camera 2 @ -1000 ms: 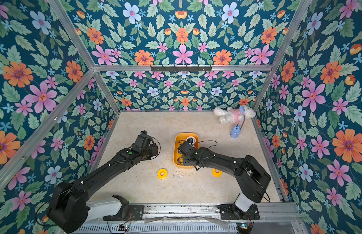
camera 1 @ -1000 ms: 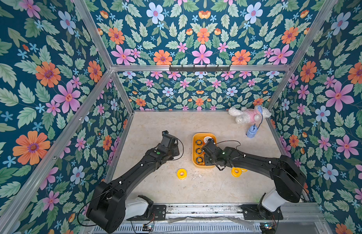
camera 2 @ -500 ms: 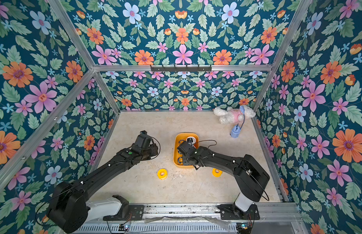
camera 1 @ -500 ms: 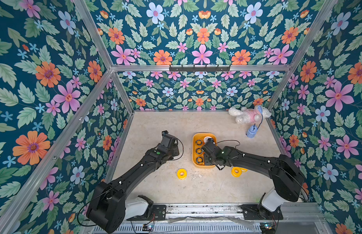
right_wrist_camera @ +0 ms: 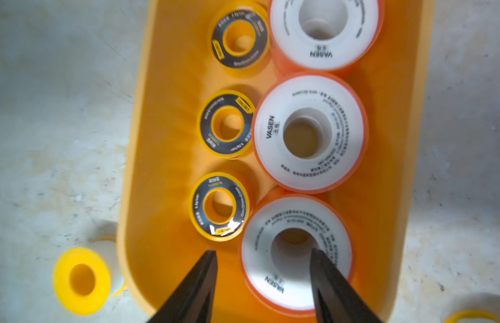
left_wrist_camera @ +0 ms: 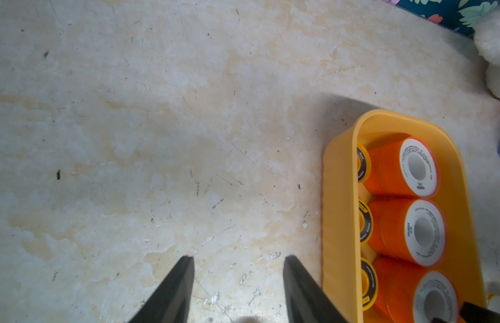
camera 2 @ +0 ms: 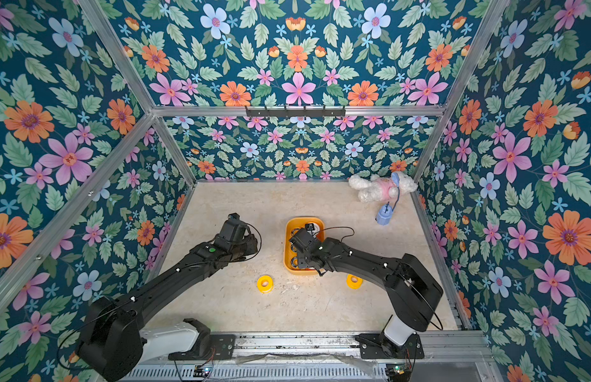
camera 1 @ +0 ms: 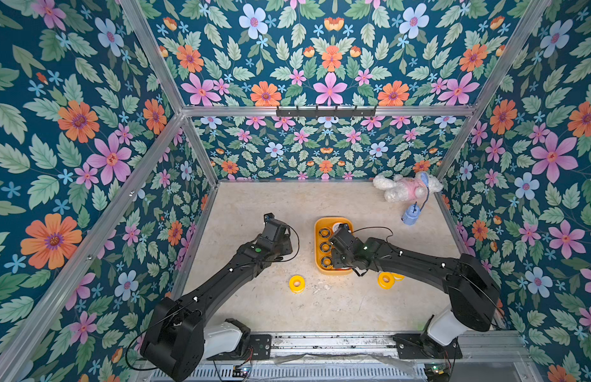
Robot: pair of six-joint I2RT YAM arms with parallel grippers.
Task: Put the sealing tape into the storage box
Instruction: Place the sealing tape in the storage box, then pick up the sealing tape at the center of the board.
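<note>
The yellow storage box (camera 1: 316,246) (camera 2: 286,246) sits mid-table. Inside lie three black-faced yellow spools of sealing tape (right_wrist_camera: 226,125) beside three white-faced orange ones (right_wrist_camera: 309,131). My right gripper (right_wrist_camera: 263,251) hangs open over the box's near end. One fingertip (right_wrist_camera: 317,260) is over the hole of the nearest white spool (right_wrist_camera: 285,282), and the other is over the box floor. Nothing is held. My left gripper (left_wrist_camera: 238,257) stands open over bare table, just left of the box wall (left_wrist_camera: 341,209). Plain yellow spools lie on the table in front of the box (camera 1: 296,283) (camera 1: 385,279).
A white and pink plush toy (camera 1: 403,187) lies in the far right corner, with a small blue object on a cord (camera 1: 410,216) beside it. Flowered walls close in the table on three sides. My right forearm crosses above the yellow spool at the right.
My right gripper's jaws have spread wider over the near end of the box. The left arm and the loose spools have not moved.
</note>
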